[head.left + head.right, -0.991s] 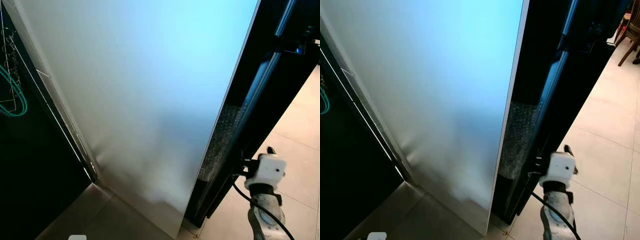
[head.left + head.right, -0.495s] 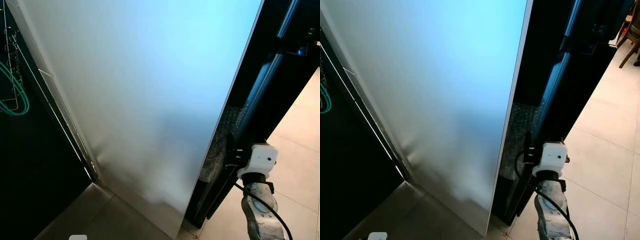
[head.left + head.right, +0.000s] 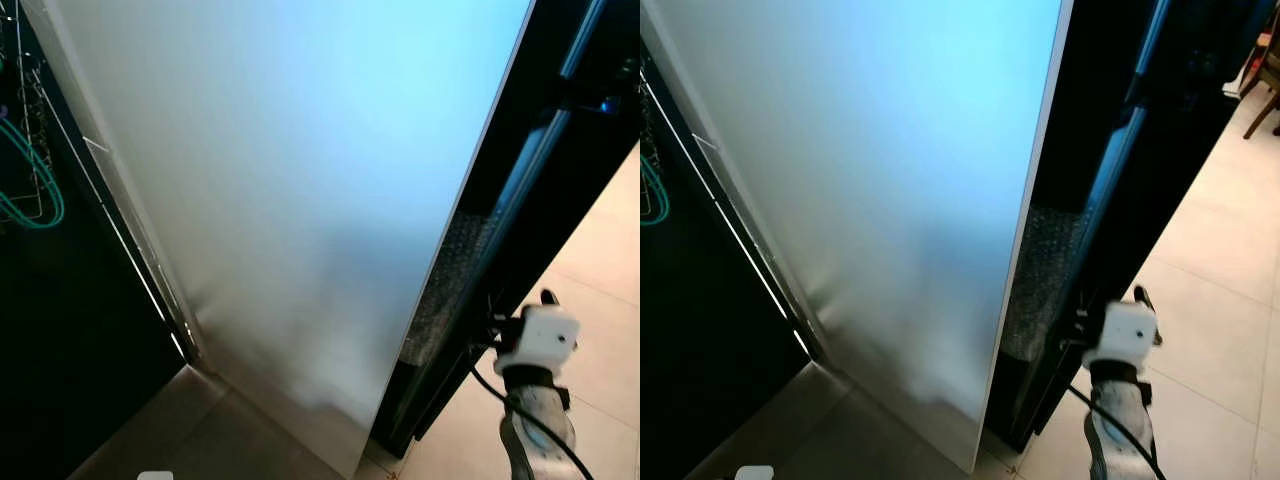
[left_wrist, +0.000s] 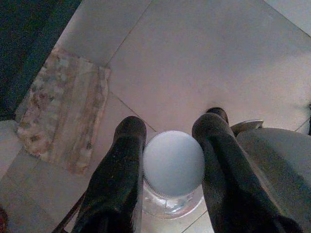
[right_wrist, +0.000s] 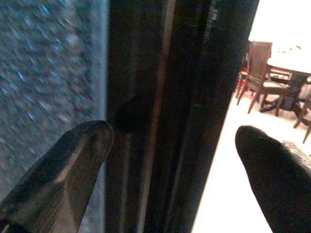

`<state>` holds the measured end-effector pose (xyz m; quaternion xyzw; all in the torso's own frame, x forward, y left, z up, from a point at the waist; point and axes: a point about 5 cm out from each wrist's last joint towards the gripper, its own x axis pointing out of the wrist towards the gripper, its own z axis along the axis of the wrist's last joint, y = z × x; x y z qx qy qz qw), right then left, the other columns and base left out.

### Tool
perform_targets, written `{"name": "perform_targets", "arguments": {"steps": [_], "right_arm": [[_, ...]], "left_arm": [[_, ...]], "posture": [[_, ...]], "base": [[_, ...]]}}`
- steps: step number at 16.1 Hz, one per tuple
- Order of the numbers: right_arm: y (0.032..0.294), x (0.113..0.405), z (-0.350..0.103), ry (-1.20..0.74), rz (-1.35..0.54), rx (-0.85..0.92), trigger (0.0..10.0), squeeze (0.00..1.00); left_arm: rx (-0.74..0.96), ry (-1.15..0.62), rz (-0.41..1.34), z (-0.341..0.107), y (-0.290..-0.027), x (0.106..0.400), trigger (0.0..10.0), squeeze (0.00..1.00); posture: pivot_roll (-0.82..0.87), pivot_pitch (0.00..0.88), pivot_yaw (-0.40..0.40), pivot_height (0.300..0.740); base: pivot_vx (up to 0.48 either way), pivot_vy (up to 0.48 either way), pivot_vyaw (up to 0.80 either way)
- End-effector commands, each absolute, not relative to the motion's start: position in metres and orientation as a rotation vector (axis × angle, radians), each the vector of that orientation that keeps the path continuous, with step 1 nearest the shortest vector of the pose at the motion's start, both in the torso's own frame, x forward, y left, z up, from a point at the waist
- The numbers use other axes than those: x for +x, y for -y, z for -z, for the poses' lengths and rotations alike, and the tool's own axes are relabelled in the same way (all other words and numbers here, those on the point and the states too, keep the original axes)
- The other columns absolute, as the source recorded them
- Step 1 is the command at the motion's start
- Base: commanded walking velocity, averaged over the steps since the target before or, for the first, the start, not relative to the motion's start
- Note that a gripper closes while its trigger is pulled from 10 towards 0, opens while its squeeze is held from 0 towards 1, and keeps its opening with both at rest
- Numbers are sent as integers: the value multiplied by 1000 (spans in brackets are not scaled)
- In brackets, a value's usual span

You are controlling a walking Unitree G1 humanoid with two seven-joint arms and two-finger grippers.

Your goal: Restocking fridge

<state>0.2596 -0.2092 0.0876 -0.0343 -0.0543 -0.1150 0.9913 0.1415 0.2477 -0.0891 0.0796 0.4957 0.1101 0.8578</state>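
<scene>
**At the fridge's edge, one bottle in hand**

Before the robot stands a tall frosted white fridge door [image 3: 290, 200], hiding the interior. To its left, the dark cabinet reveals little beyond a wire rack [image 3: 25, 150] and a green loop [image 3: 35, 190]. Beside the door's black outer edge [image 3: 1110, 200], the right gripper [image 5: 175, 160] hovers with fingers spread wide. Over the tiled floor [image 4: 204, 58], the left gripper [image 4: 167, 145] is clamped on a clear plastic bottle with pale round cap [image 4: 173, 164]; its contents cannot be made out.
</scene>
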Motion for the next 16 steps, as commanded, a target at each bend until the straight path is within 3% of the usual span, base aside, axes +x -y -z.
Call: {"name": "perform_targets", "arguments": {"steps": [1, 5, 10, 16], "right_arm": [[213, 257, -95, 131, 252, -74, 10000, 0], [230, 266, -99, 129, 255, -102, 10000, 0], [209, 269, -95, 97, 154, -50, 10000, 0], [203, 262, -86, 47, 128, -38, 10000, 0]], "left_arm": [[163, -1064, -242, 92, -248, 134, 10000, 0], [164, -1066, -238, 92, -247, 134, 10000, 0], [162, -1062, -236, 92, -245, 136, 10000, 0], [165, -1059, -234, 91, -245, 138, 10000, 0]], "posture": [[-39, 0, -44, 740], [-37, 0, -45, 740], [-32, 0, -46, 740], [-35, 0, -47, 740]], "base": [[0, 0, 0], [0, 0, 0], [0, 0, 0], [0, 0, 0]]}}
